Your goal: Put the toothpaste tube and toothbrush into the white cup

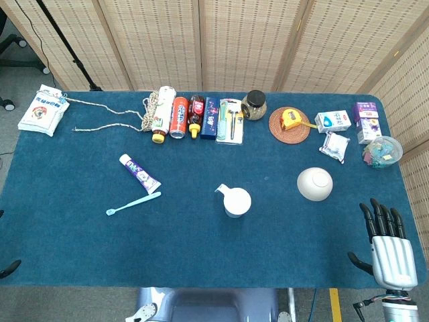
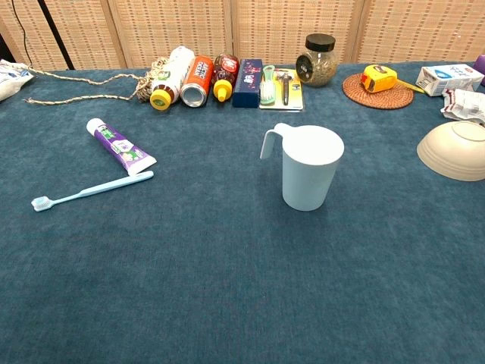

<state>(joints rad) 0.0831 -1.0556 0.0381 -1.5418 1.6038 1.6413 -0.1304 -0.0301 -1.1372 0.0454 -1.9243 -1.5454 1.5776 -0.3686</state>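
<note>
A purple-and-white toothpaste tube [image 1: 140,172] [image 2: 121,146] lies flat on the blue cloth at the left. Just in front of it lies a light blue toothbrush [image 1: 133,202] [image 2: 91,189], its bristles pointing left. The white cup [image 1: 234,200] [image 2: 307,166] stands upright in the middle of the table, its handle to the left, and holds nothing that I can see. My right hand [image 1: 387,241] hovers at the table's front right corner, fingers straight and apart, holding nothing. It is far from all three objects. My left hand barely shows, at the left edge of the head view.
An upturned white bowl [image 1: 314,184] sits right of the cup. Along the back edge stand bottles and a can [image 1: 178,117], a boxed toothbrush pack [image 1: 230,120], a glass jar [image 1: 254,104], a tape measure on a coaster [image 1: 290,121] and small cartons [image 1: 333,121]. A white bag [image 1: 44,110] lies far left.
</note>
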